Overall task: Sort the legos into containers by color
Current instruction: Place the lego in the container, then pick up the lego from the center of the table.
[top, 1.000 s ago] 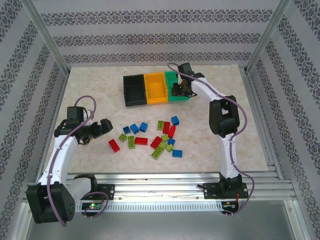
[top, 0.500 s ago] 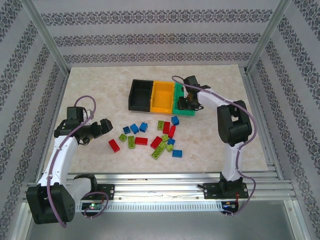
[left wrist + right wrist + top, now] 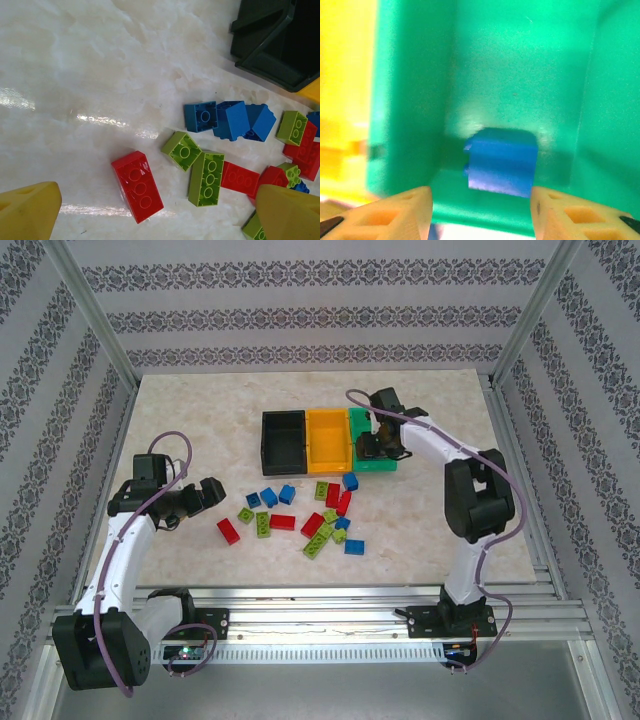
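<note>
- Right gripper (image 3: 374, 446): you have it over the green bin (image 3: 357, 424); its fingers are spread and nothing is pinched.
- Blue brick (image 3: 502, 162): lies inside that bin, just beyond the right fingertips and in line with the gap between them; its outline reads near square; studs and long axis cannot be told through the blur.
- Left gripper (image 3: 157, 196): fingers wide apart and empty, well above the table (image 3: 180, 410).
- Red brick (image 3: 137, 186): lies flat, studs down, below the left fingers and touching neither; it sits alone at the left edge of the loose bricks (image 3: 320, 515).
- Long axis of the red brick: runs away from the left wrist, tilted slightly, so crosswise to the line joining the fingers; in my judgement a closing would take it across its narrow width.
- Nearer arm: the left, plainly; your right gripper stands at the bins, beyond the scatter.
</note>
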`<state>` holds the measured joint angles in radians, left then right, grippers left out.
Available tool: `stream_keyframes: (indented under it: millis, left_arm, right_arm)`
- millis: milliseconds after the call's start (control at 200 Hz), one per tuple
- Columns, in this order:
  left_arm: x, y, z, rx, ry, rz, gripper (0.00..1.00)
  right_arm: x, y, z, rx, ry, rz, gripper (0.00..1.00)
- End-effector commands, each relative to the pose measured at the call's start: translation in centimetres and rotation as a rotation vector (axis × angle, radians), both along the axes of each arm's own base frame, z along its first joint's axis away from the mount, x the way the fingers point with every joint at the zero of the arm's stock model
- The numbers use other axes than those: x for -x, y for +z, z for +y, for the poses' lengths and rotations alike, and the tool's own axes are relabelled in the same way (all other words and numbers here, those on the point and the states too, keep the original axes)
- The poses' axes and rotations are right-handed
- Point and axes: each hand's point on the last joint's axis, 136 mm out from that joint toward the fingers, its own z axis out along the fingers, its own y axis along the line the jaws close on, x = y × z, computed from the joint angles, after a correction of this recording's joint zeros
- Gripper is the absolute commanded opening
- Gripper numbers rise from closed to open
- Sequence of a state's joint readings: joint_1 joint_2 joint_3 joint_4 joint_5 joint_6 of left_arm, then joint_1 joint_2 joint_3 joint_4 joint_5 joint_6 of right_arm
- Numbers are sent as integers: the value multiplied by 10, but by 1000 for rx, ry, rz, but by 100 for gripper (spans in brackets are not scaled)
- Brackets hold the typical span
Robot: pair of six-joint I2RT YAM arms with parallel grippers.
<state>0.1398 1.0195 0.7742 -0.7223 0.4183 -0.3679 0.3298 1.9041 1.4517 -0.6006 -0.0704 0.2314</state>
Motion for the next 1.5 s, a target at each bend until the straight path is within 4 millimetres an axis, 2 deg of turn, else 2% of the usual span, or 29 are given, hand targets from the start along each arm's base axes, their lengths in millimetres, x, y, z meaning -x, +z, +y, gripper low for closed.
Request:
stream_keyframes:
  millis: [0, 120, 270, 390, 500, 580, 864, 984, 1064, 1169, 1274, 1384, 1494]
  left_arm:
    - [-1, 1, 1, 16, 13, -17, 100]
    - [-1, 1, 0, 22, 12, -17, 100]
    - [-1, 0, -1, 31, 10, -14, 100]
    - [-1, -1, -2, 39, 8, -11, 100]
    - [-2, 0, -3, 43, 7, -14, 100]
    - [-1, -1, -4, 48, 6, -14, 100]
    - [-1, -3, -6, 64, 2, -5, 100]
    - [-2, -3, -6, 63, 3, -6, 100]
    - [-2, -2, -6, 66, 2, -7, 100]
    - [-2, -3, -6, 65, 4, -5, 100]
    - [-2, -3, -6, 66, 4, -6, 100]
    - [-2, -3, -6, 66, 3, -7, 100]
    - [-2, -3, -6, 67, 3, -5, 100]
  right_arm:
    - [16, 34, 6, 17, 27, -61, 54]
    - [37, 42, 10, 7, 31, -66, 54]
    - [74, 39, 24, -30, 48, -48, 54]
    - [101, 22, 41, -74, 53, 4, 54]
    - [114, 2, 51, -60, 61, 38, 55]
    - [115, -13, 52, -20, 58, 63, 54]
    - [113, -45, 70, 10, 59, 132, 53]
    - [112, -55, 67, 45, 48, 145, 50]
    - [114, -59, 68, 47, 55, 162, 42]
    - [118, -61, 65, 45, 52, 168, 32]
    - [121, -56, 61, 48, 55, 159, 27]
    - [120, -44, 58, 38, 51, 133, 25]
    - [116, -24, 62, 9, 66, 103, 26]
